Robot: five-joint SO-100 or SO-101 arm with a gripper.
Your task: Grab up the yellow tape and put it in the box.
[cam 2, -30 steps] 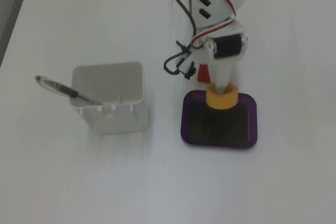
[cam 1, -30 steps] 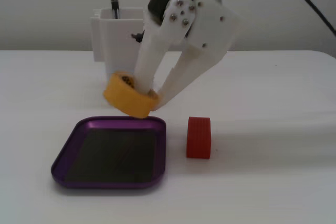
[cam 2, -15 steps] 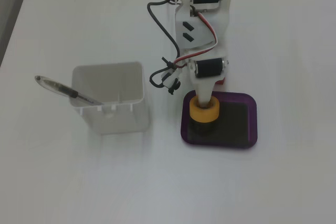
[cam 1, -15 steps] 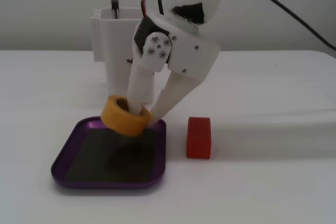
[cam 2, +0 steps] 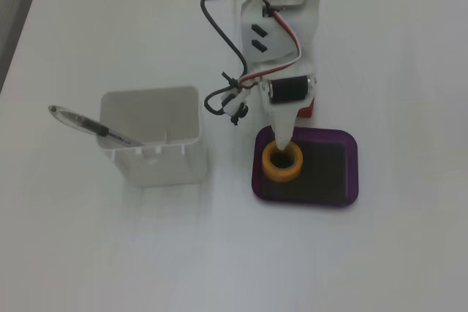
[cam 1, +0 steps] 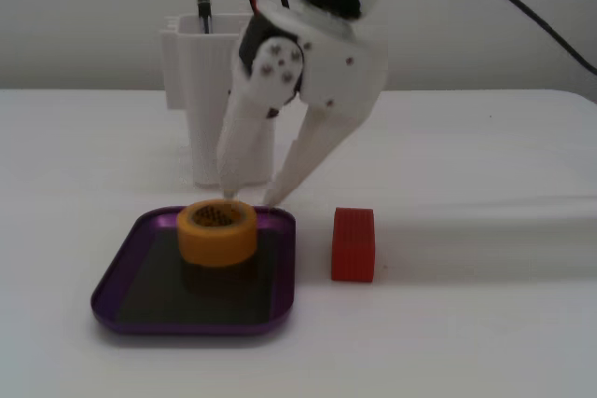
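In a fixed view from the front, my gripper (cam 1: 247, 195) hangs right behind the yellow tape (cam 1: 217, 231), and my two white fingers (cam 1: 241, 151) are nearly closed with nothing between them. The tape sits flat inside the box (cam 1: 121, 295), at the far end of its dark floor, hole facing up. I think the putting-in step is done and I have let go. My tips look very close to the far side of the roll, maybe touching it, but I cannot tell. A red block (cam 1: 353, 244) stands on the table just right of the box, and a tall white container (cam 1: 201, 90) stands farther back. In a fixed view from above, my gripper (cam 2: 282, 140) points down at the tape (cam 2: 282, 163), which lies in the box (cam 2: 351, 173) at its left end. From here I cannot see the gap between my fingers. The white container (cam 2: 157, 144) is to the left with a pen (cam 2: 91, 127) leaning in it, and the red block (cam 2: 306, 109) peeks out under my arm. Next I should lift straight up and back, slowly, so I do not bump the roll out. The table (cam 2: 110, 253) is plain white and smooth, and a pale wall is behind it.
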